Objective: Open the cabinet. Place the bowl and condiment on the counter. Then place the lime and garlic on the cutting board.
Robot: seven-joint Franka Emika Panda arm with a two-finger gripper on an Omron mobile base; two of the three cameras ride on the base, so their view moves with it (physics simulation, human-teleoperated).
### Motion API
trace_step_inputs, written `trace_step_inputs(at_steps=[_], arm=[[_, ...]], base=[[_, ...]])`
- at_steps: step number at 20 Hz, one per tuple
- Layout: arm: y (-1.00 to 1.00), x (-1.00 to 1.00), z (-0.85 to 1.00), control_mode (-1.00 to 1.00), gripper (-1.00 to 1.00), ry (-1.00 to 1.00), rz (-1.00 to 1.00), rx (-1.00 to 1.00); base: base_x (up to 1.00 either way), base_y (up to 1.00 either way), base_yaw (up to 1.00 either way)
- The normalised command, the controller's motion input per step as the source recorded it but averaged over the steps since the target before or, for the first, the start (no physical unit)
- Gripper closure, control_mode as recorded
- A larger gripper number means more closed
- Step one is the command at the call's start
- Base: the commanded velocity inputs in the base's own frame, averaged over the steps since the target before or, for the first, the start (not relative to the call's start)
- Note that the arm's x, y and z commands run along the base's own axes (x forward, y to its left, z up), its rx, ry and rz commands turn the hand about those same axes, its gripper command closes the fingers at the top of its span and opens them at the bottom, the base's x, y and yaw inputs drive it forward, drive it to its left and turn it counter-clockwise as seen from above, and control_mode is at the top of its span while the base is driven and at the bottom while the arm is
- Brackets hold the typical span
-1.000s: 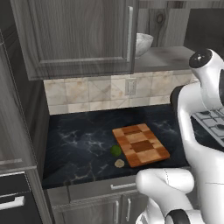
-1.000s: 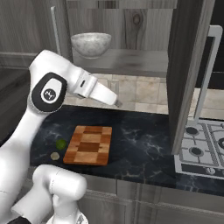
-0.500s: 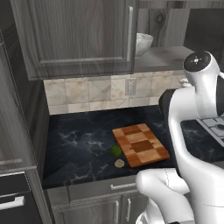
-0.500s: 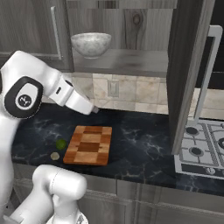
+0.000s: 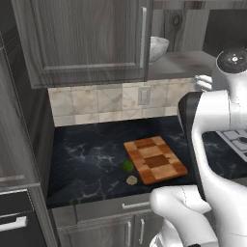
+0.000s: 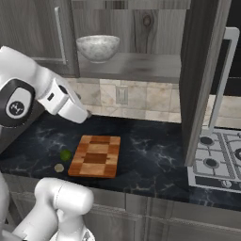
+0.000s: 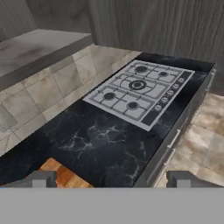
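Note:
The cabinet's left door (image 5: 87, 38) is shut, while its right door (image 6: 202, 70) stands swung open. On the grey shelf inside sits the speckled bowl (image 6: 98, 47) (image 5: 157, 47). The condiment is out of view. Down on the black marble counter (image 6: 150, 155) lies the checkered cutting board (image 6: 95, 156) (image 5: 154, 159). Just off its left edge rest the lime (image 6: 65, 154) (image 5: 128, 166) and the garlic (image 6: 59, 167) (image 5: 131, 180). My gripper (image 7: 111, 181) is open and empty, held high in front of the cabinet, at about the shelf's height.
A silver gas hob (image 6: 219, 160) (image 7: 135, 94) is set into the counter to the right. The open door's long bar handle (image 6: 221, 80) juts out over the hob. A tiled backsplash with a wall socket (image 6: 122, 95) runs behind the counter.
My arm has swung, carrying the hand lower and to the left in the right base view. The gripper has stayed open. Bowl, lime and garlic have not moved.

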Motion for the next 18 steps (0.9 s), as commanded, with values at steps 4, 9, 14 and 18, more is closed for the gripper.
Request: trace_step_inputs(at_steps=[4,9,14,18], arm=[[0.42,-0.03,0.13,-1.0,-1.0,-0.18,0.1,0.11],[0.46,0.0,0.12,-1.0,-1.0,-0.15,0.12,0.08],[0.48,0.0,0.13,-1.0,-1.0,-0.13,0.13,0.05],[0.34,0.0,0.19,-1.0,-1.0,-0.12,0.12,0.04]], base=[[0.0,0.0,0.0],[0.0,0.0,0.0],[0.0,0.0,0.0],[0.0,0.0,0.0]])
